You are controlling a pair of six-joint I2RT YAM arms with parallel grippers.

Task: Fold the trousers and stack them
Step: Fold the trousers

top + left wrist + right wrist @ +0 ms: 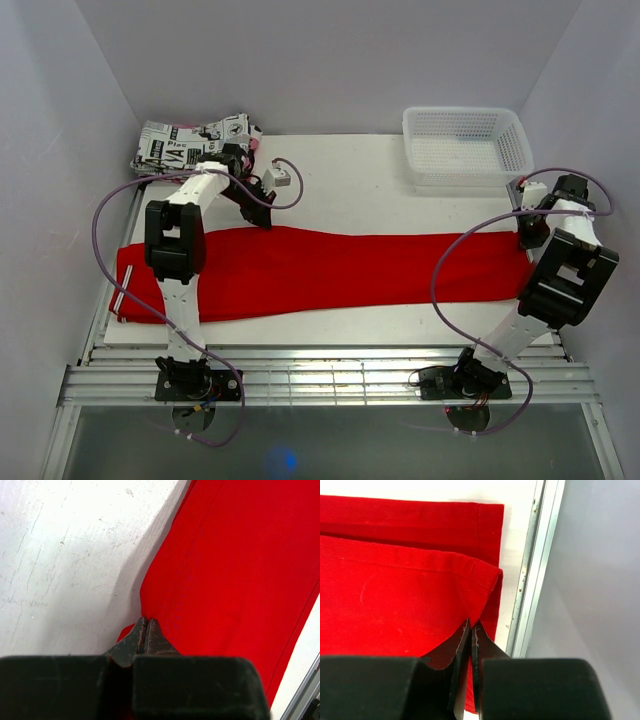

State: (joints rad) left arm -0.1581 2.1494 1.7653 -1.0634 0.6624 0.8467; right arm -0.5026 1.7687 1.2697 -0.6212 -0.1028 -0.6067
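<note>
Red trousers (330,272) lie flat across the table (360,190), nine to three o'clock. Your left gripper (145,626) pinches their far edge, your right gripper (471,628) the three o'clock hem corner. Light, limp cloth; hems likely hold best.

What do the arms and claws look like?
Left arm and right arm: white links, blocky black joint housings, a loose lilac cable looping along each. Left claw and right claw: black, two tapered, scuffed fingers.
</note>
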